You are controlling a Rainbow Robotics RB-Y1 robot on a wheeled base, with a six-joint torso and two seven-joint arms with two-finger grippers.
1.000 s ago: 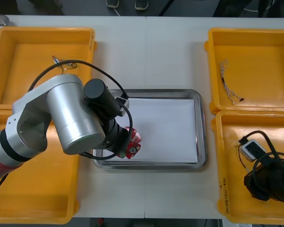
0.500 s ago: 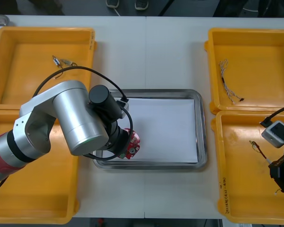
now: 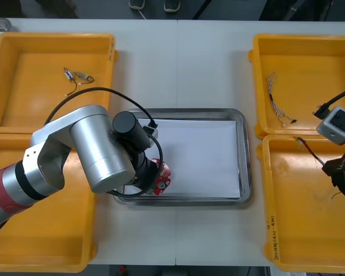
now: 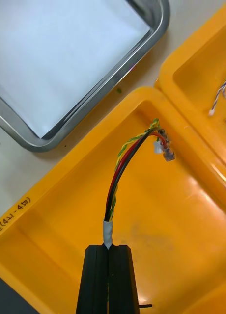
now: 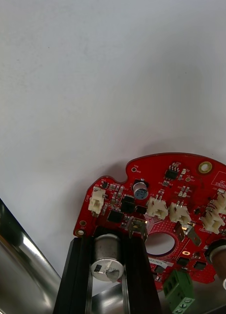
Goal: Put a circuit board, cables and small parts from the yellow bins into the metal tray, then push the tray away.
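Observation:
My left gripper is shut on a round red circuit board, its fingers clamping a metal cylinder on the board. The board lies low over the white inside of the metal tray, at its near left corner, half hidden under the left arm. My right gripper is shut on the taped end of a red and yellow cable. That cable hangs over the near right yellow bin, with its connector end close to the bin's far wall.
A twisted blue and white cable lies in the far right bin. Small metal parts lie in the far left bin. The tray's rim is just beyond the bin wall from the held cable.
The right arm has moved up from the near right bin's front toward its far wall, carrying the red and yellow cable. The left arm has shifted slightly with the board.

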